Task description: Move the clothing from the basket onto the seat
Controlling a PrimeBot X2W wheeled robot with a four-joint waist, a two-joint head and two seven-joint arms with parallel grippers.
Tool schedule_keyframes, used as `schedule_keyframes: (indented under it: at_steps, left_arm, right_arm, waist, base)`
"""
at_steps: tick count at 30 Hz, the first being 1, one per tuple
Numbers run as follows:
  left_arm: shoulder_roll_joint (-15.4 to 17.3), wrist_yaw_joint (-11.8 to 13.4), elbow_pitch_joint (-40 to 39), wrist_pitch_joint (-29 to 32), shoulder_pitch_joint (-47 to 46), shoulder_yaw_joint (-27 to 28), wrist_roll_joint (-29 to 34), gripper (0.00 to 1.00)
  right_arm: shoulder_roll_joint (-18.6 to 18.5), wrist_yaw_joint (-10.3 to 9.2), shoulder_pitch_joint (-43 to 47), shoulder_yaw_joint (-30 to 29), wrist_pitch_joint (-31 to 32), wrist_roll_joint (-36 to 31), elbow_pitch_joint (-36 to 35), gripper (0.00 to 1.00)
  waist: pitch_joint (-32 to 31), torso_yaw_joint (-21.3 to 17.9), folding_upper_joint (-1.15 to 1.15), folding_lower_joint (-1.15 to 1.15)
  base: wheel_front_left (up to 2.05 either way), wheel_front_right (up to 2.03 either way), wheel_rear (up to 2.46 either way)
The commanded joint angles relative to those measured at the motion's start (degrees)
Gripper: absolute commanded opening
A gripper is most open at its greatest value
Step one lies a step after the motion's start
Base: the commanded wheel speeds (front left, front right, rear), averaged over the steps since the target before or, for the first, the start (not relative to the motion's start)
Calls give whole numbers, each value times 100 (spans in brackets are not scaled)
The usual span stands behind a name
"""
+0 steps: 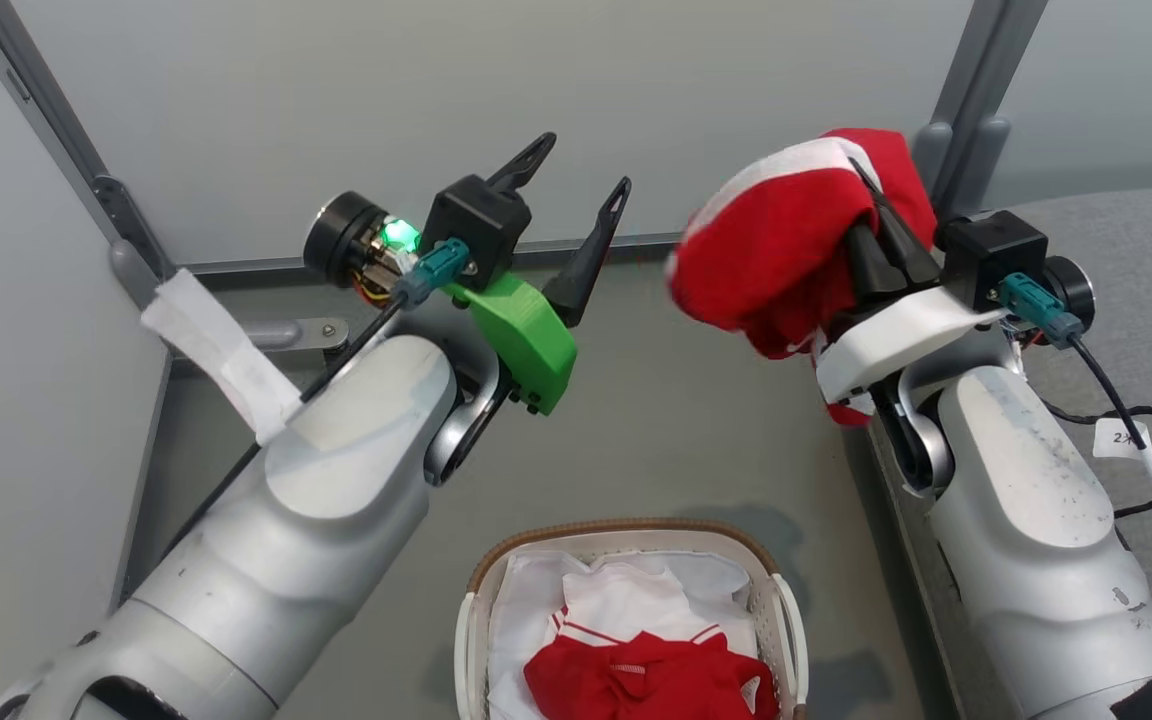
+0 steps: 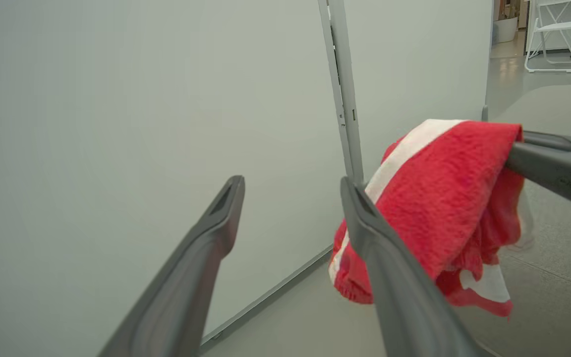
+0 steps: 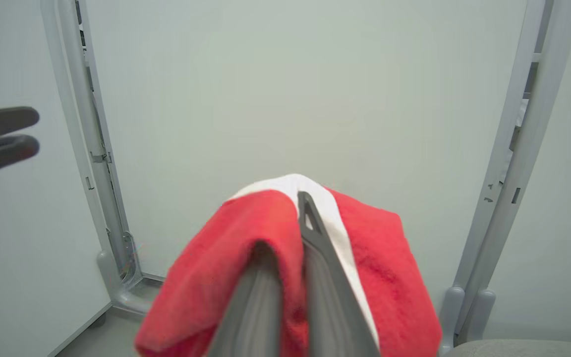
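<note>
Two red-and-white garments here, and we see them well apart. The held jersey (image 1: 786,250) is bunched up in the air, pinched by the right gripper (image 1: 881,235). Its fingers are closed tight w/ fabric folded over them. In the right wrist view one dark finger lies on top of the cloth and the other sits under a red fold. A white band runs across the top of the bundle, w/ fuzzy red fabric hanging below it. The bundle hangs above the grey floor (image 1: 696,430), just by the edge of the sofa (image 1: 1146,260); we can't tell whether any of it is over the cushion.

The left gripper (image 1: 582,165) is raised at approx the same height, jaws spread wide, nothing btwn them. It's near the bundle but not touching. In the left wrist view its fingers frame the pale partition wall (image 2: 117,99), and one finger overlaps the jersey by line of sight only.

The other jersey (image 1: 651,680) lies in the laundry basket (image 1: 626,527) at bottom centre, on the white liner (image 1: 526,600), red part toward us, white panel w/ thin red trim behind. The basket stands on the floor btwn the two forearms, left of the sofa.

A green bracket (image 1: 526,340) sits on the left wrist. A white folding chair (image 2: 558,29) shows far back in the left wrist view.
</note>
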Motion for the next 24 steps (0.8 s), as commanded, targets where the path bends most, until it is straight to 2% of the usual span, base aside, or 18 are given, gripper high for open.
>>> schedule_keyframes:
  at_steps: [1,10,19,24]
  left_arm:
    - [-2,-37,-6,-83,153,31,-71,100]
    - [86,38,-148,-366,899,249,-103,100]
    - [132,99,-432,-372,1603,565,69,100]
    - [101,3,-602,-368,1881,681,243,100]
  right_arm:
    - [-22,-6,-57,-74,-14,-85,-31,0]
    - [-21,-6,56,-615,-14,-395,-174,0]
    - [-22,-6,249,-847,-14,-571,-360,0]
    - [-21,-6,250,-892,-14,-548,-399,0]
  waist:
    - [16,6,69,0]
    - [111,-18,69,0]
    - [249,-145,69,0]
    - [333,-302,69,0]
  base:
    - [0,0,0]
    - [0,0,0]
    - [0,0,0]
    - [0,0,0]
